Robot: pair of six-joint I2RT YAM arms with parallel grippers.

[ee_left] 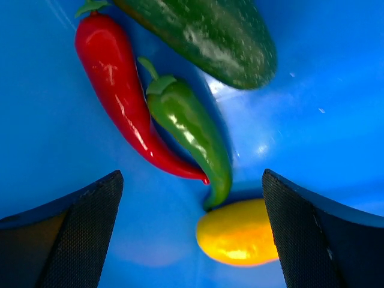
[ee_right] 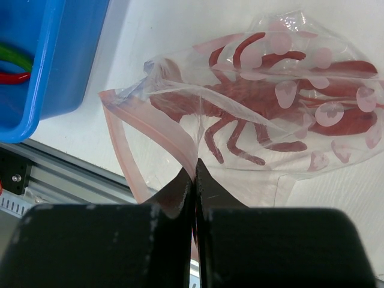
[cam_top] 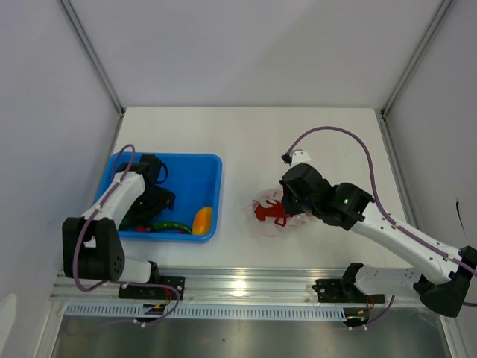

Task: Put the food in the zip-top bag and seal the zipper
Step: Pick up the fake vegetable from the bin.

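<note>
Blue plastic makes the tray [cam_top: 190, 183] on the left side of the worktop [cam_top: 246, 134]. The left arm [cam_top: 119, 195] dips into it. The left jaws are wide open and hold nothing. They hang right over the food: a red chili [ee_left: 120, 96], a green chili [ee_left: 192, 129] lying against it, a fat dark green piece [ee_left: 210, 36] and a yellow fruit [ee_left: 237, 234]. All of these lie in the tray.

To pick well, I think the jaws should go down over just one piece. The yellow fruit sits nearest between them. Squeezing it across its short side should stop it popping out.

To the right, apart from the tray, the zip-top bag [ee_right: 288, 90] is held up over the worktop. The right arm [cam_top: 395, 231] reaches to it. The right jaws are shut tight, pinching the clear edge of the bag's mouth just by the pink zipper [ee_right: 123, 144]. Holding that edge up should make a wide mouth for the food.

A red shape with pale spots shows on the bag. It is a printed picture.

The worktop is white and smooth. Plain pale walls stand on three sides. A metal rail [cam_top: 246, 282] runs along the near edge.
</note>
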